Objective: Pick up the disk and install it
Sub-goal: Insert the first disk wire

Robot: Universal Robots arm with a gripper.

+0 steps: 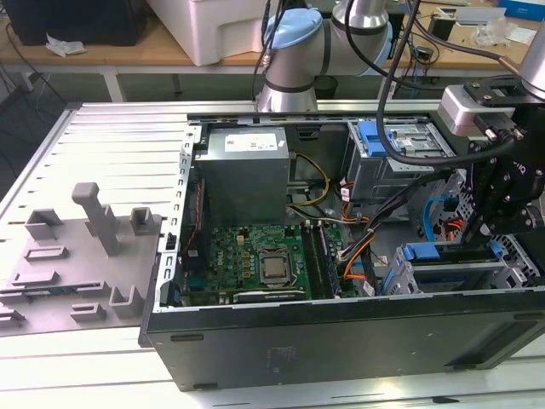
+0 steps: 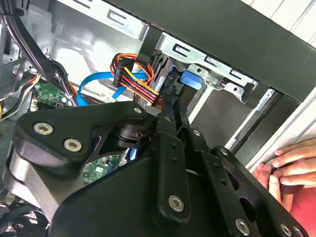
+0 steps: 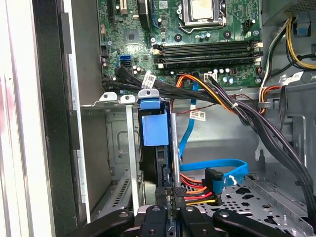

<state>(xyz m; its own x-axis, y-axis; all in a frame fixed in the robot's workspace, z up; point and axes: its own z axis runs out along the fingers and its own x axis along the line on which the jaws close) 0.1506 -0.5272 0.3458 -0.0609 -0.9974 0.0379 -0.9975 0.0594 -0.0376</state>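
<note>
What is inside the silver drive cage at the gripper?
The disk, on edge, blue bracket showing, with the gripper shut on its near edge. The wall of the drive cage and the bracket hide its label and seating depth.

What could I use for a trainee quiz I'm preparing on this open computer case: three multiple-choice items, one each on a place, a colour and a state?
1. In the exterior view, the black robot gripper is: A) over the grey moulded tray; B) over the silver metal drive cage at that view's right; C) over the grey power-supply box.
2. The flat looping data cable is: A) red; B) blue; C) white.
3. The square silver processor on the green motherboard is: A) bare; B) under a fan; C) missing.
Answers: 1 B, it hangs above the cage; 2 B, its loop is plainly blue; 3 A, its metal top lies uncovered.
</note>
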